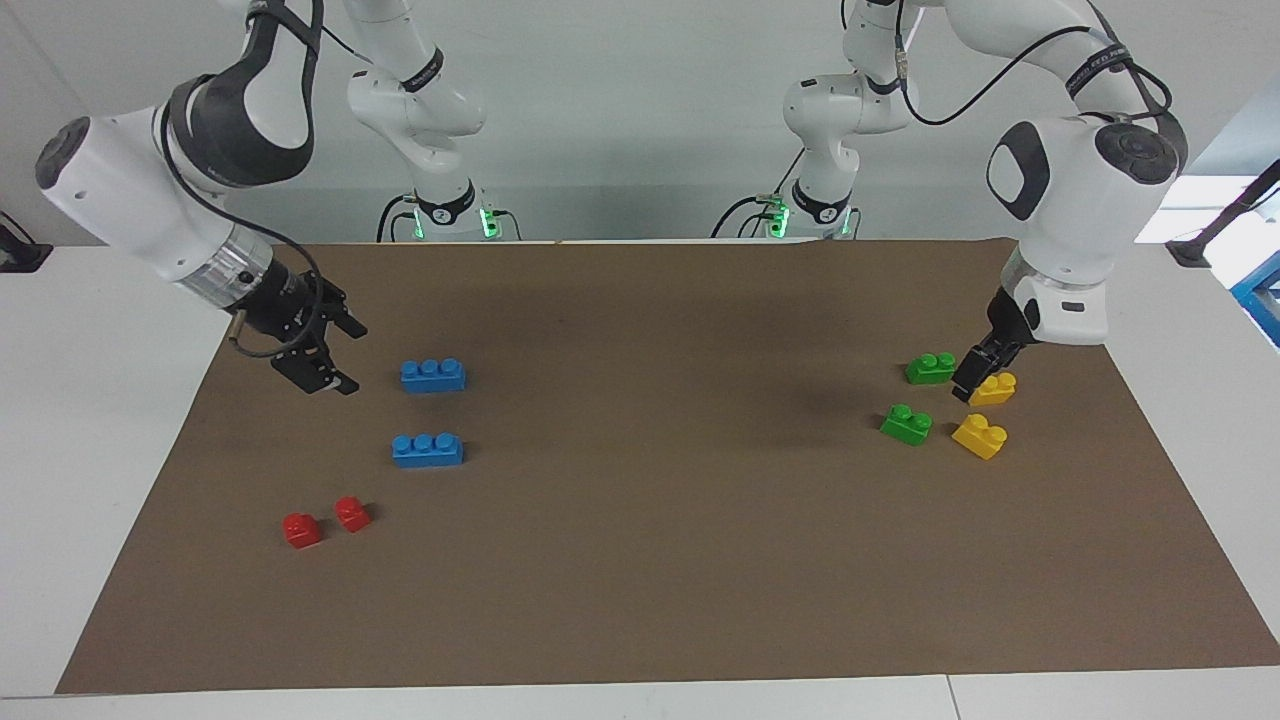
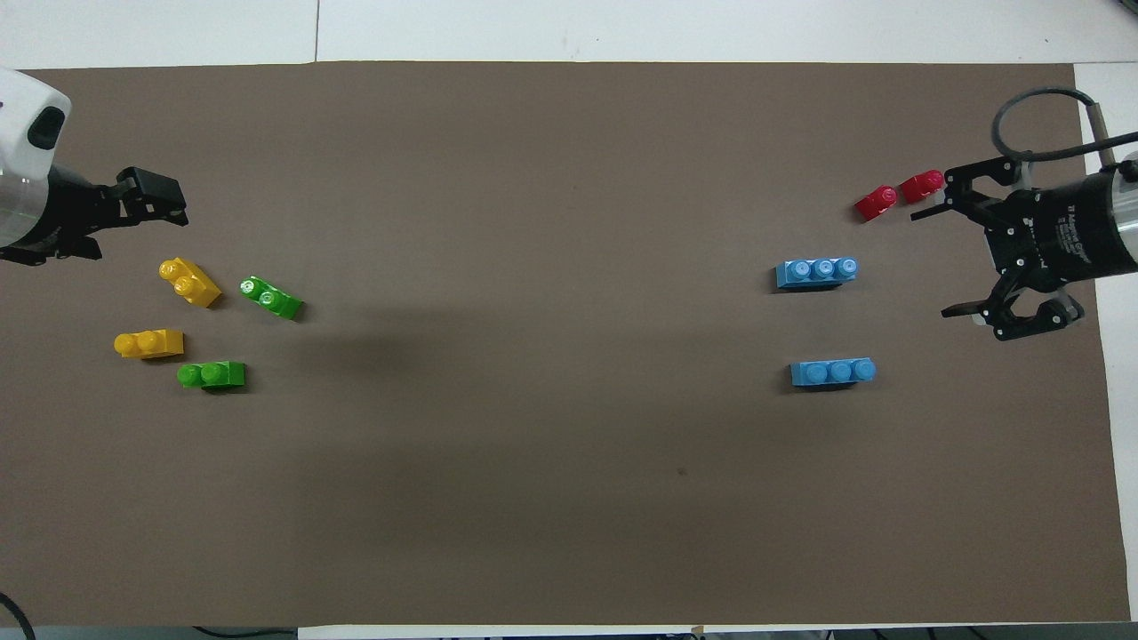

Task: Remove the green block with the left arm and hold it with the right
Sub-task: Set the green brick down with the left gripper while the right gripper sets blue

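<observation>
Eight toy bricks lie on the brown mat [image 1: 640,560], two of each colour. Two green blocks [image 1: 906,423] [image 1: 930,368] and two yellow bricks [image 1: 980,436] [image 1: 994,388] (all two-stud) sit toward the left arm's end. Two blue bricks [image 1: 432,375] [image 1: 427,450], three studs each, and two small red bricks [image 1: 301,529] [image 1: 351,513] sit toward the right arm's end.

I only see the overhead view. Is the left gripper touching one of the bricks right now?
Observer: No. From the facing view, the left gripper is up in the air by a yellow brick, holding nothing.
Operator: Is the right one on the mat?
Observer: No, the right gripper is also raised off the mat, open and empty, beside the blue brick nearer the robots.
</observation>
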{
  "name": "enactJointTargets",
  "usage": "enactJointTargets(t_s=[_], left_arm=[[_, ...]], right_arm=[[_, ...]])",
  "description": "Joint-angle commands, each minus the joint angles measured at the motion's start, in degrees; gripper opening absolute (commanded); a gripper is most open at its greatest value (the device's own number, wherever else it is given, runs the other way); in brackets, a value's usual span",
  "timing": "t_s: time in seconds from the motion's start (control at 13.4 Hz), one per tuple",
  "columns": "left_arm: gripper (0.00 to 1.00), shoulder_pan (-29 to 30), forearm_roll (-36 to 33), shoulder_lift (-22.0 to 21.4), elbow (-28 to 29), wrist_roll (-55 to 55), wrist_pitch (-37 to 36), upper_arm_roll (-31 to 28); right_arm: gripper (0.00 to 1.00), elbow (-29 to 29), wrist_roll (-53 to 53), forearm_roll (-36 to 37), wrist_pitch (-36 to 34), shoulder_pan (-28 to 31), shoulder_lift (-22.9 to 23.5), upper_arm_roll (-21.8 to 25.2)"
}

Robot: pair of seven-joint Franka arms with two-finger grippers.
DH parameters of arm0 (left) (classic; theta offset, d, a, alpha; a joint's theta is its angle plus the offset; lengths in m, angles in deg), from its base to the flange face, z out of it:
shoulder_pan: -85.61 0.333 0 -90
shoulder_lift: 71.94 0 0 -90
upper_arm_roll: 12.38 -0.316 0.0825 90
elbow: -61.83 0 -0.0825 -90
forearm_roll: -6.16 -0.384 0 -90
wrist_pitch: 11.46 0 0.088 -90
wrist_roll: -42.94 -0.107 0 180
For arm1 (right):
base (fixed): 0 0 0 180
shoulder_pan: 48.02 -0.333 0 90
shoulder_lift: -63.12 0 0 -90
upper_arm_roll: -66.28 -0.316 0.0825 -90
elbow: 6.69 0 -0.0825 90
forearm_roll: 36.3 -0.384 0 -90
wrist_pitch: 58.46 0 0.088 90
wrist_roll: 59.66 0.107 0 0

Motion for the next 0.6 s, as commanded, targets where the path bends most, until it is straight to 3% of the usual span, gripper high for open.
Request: enactJointTargets(t_s=[0.0,0.3,0.52], left_arm=[[1.00,0.65,0.55,-3.58,0.31,-9.41,-4.61,0.04],[1.00,0.56,0.63,-4.74,-3.98,-12.69,-11.64,0.13],[1.00,0.48,0.90,-4.39,-5.93,-12.61,-15.17,0.39]], right_arm=[[0.99,-0.09,-8.78,4.43,-2.04,-1.38,-3.85,-0.28],[0.99,4.22,-24.84,7.52,-8.98,-1.92,-5.08,-0.37],[0.99,4.22,-38.56,10.94,-9.86,-1.83,-6.58,-0.28]])
